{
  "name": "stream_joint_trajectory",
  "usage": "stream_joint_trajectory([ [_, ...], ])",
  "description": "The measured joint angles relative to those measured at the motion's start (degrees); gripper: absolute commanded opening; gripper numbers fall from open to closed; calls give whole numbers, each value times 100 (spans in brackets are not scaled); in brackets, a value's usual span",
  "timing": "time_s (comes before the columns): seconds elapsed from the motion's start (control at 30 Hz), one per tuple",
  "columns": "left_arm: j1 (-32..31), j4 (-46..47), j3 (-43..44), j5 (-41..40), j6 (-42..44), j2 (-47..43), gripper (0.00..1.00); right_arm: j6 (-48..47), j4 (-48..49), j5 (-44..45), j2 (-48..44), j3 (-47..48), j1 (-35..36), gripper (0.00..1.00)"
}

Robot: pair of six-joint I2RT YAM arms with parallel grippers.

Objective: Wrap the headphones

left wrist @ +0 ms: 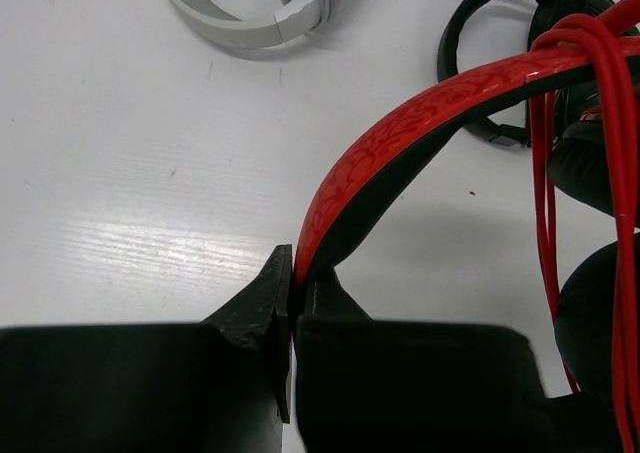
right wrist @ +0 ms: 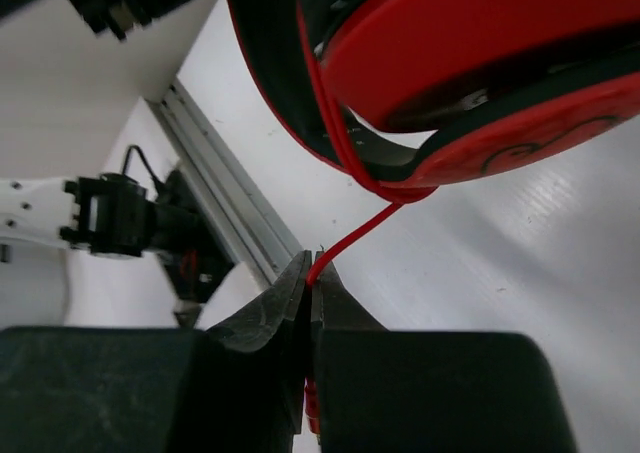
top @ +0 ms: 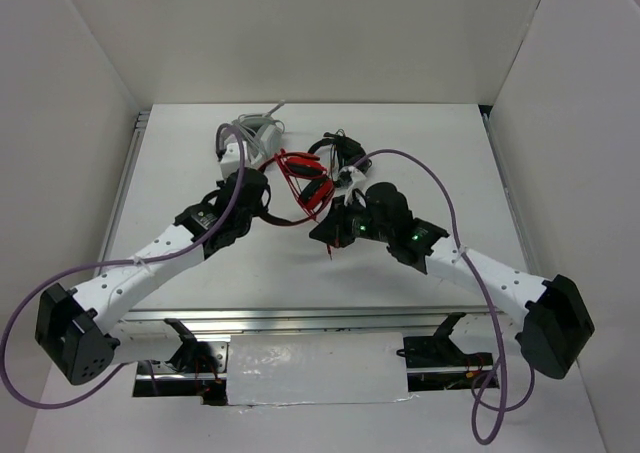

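Headphones (top: 303,185) are sitting between my two grippers, near the middle of the table (top: 430,143). I am gripping them at two places.

Left gripper (left wrist: 291,295): the jaws are closing on the middle of the red headband (left wrist: 400,138), with the band's edge pinched between them. From the jaws the band is arching up and to the right. In the top view this gripper (top: 272,213) is reaching in from the left of the headphones.

Right gripper (right wrist: 310,276): the jaws are pressing together on the thin red cable (right wrist: 352,239). The cable is running up from the jaws and along the dark rim of the red ear cup (right wrist: 470,33), which is filling the upper part of the right wrist view, just above the jaws. In the top view this gripper (top: 335,229) is sitting just right of the headphones.

In the left wrist view, several turns of cable (left wrist: 600,63) are crossing over the headband and hanging down past a black ear pad (left wrist: 600,313).

I cannot tell whether the headphones are touching the table.

Surroundings: a grey-white headset (top: 248,138) is lying beyond my left gripper, apart from the headphones. A black headset (top: 337,151) is lying just behind the headphones, close to the wrapped part of the headband (left wrist: 480,53). A metal rail (right wrist: 235,203) is running along the table's edge.
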Motion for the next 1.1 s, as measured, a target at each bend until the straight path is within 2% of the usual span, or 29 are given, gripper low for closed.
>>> stream_joint_trajectory([
  [0.13, -52, 404, -273, 96, -109, 122, 0, 595, 28, -673, 216, 50, -452, 6],
  [0.3, -129, 566, -452, 225, -313, 415, 0, 1088, -42, -1132, 728, 210, -529, 8],
  [0.67, -343, 953, -551, 767, -575, 1235, 0, 1598, -686, -293, 1049, 210, -616, 10],
  [1.03, -442, 1268, -667, 1196, -710, 2096, 0, 2159, -1113, -109, 2094, 256, -929, 8],
  [1.1, -442, 1325, -667, 1228, -715, 2229, 0, 2190, -1228, -15, 2253, 361, -929, 11],
])
